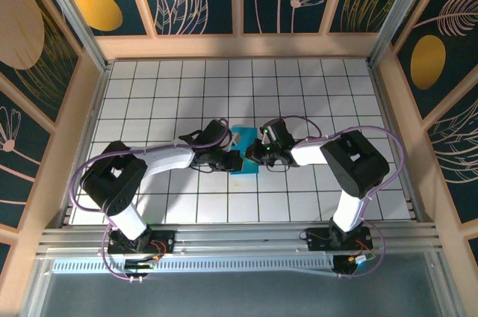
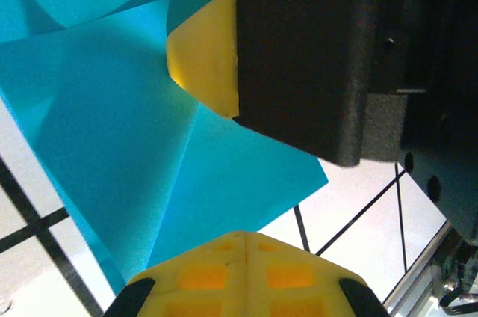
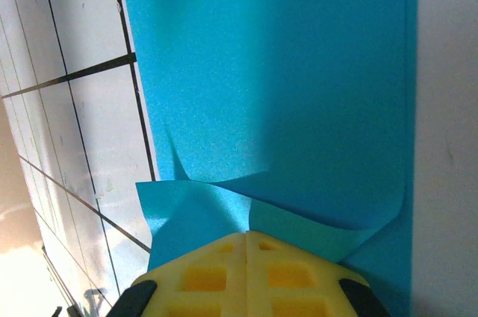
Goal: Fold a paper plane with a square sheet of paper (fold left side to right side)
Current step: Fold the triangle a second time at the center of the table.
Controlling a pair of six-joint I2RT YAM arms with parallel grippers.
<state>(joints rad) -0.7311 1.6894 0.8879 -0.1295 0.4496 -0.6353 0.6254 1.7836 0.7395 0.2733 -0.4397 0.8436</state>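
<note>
The square sheet of paper (image 1: 245,142) is bright cyan and lies partly folded on the white tiled table, between the two arms. My left gripper (image 1: 234,160) meets it from the left. In the left wrist view its yellow fingers (image 2: 244,236) are pressed together on the near edge of the paper (image 2: 112,122), which shows creases. My right gripper (image 1: 259,154) comes from the right, and its yellow fingertip (image 2: 205,55) rests on the sheet. In the right wrist view this gripper (image 3: 246,235) is shut, pinching a lifted, curled layer of the paper (image 3: 299,93).
Both arms bend inward over the middle of the tiled table (image 1: 321,85). Wooden walls (image 1: 239,46) enclose the far edge and both sides. An aluminium rail (image 1: 239,238) carrying the arm bases runs along the near edge.
</note>
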